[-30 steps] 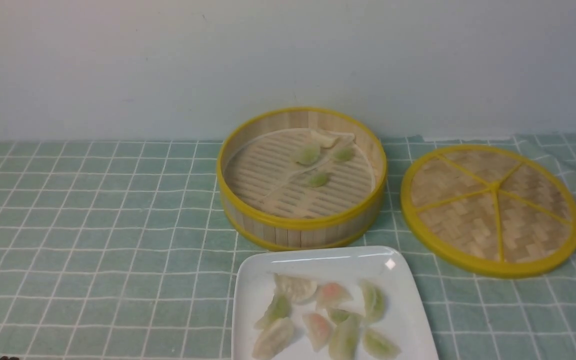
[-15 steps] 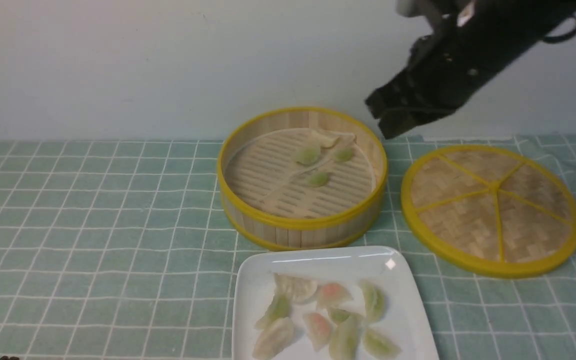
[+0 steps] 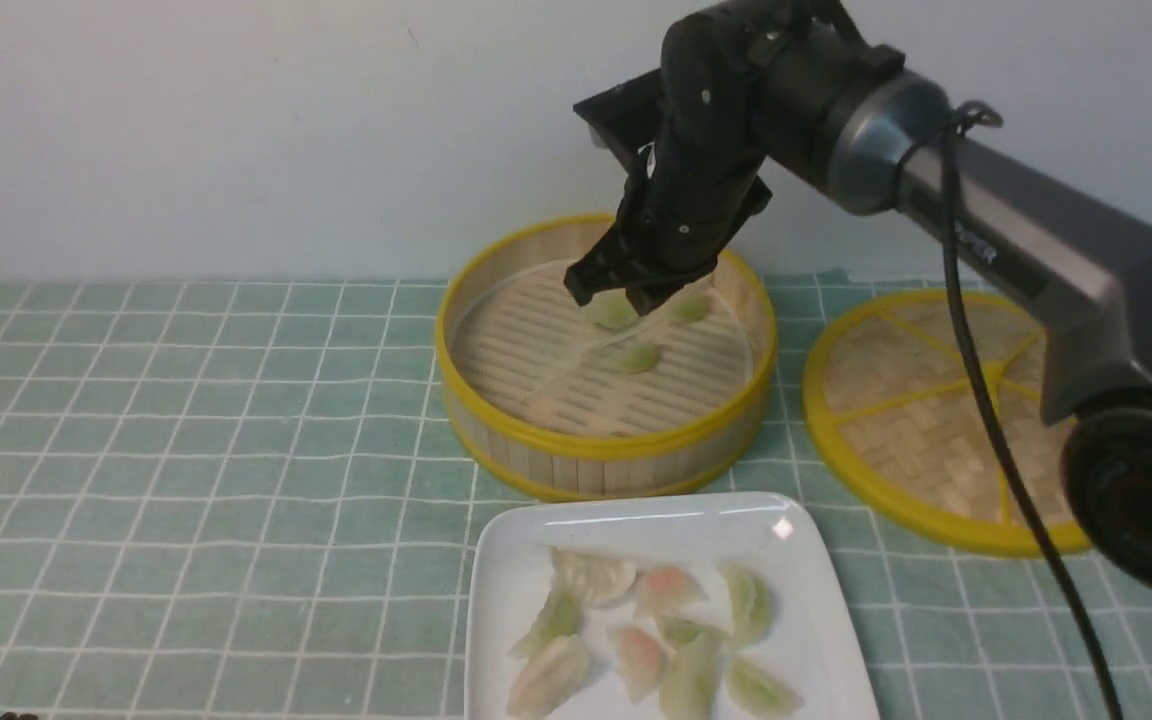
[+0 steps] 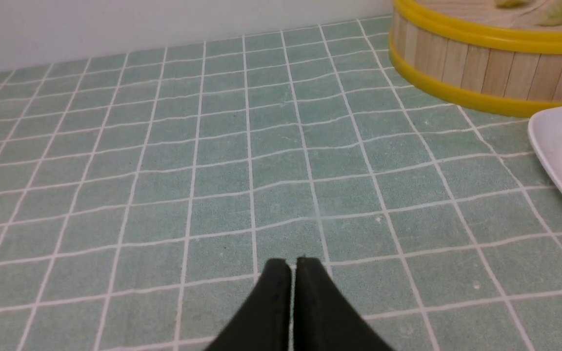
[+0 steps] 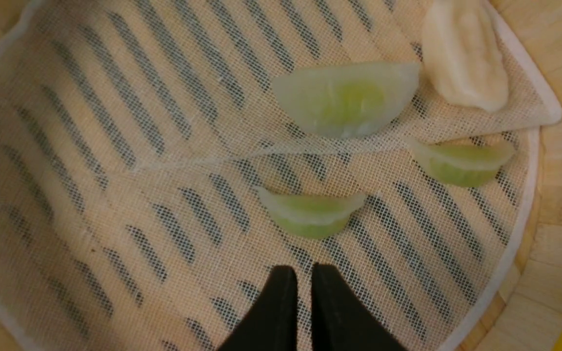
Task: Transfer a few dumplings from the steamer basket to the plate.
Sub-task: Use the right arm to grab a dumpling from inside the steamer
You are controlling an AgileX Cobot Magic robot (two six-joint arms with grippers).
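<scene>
The steamer basket [image 3: 601,448] stands at the table's middle back, lined with a mesh cloth. Three green dumplings [image 5: 310,214] and a whitish one [image 5: 464,56] lie in its far right part. My right gripper [image 3: 621,297] hangs inside the basket just above the dumplings, its jaws almost together and holding nothing; in the right wrist view its tips [image 5: 299,269] are just short of the nearest green dumpling. The white plate [image 3: 636,522] in front of the basket holds several dumplings [image 3: 666,590]. My left gripper [image 4: 293,263] is shut and empty, low over the cloth to the left of the basket [image 4: 481,68].
The flat woven yellow-rimmed lid [image 3: 896,400] lies to the right of the basket, partly under my right arm. A green checked cloth [image 3: 186,450] covers the table. A pale wall rises close behind the basket. The plate's corner [image 4: 561,146] shows in the left wrist view.
My right arm has swung in from the right and come down, from almost out of view to over the basket. Dumplings, plate and lid have not moved.
</scene>
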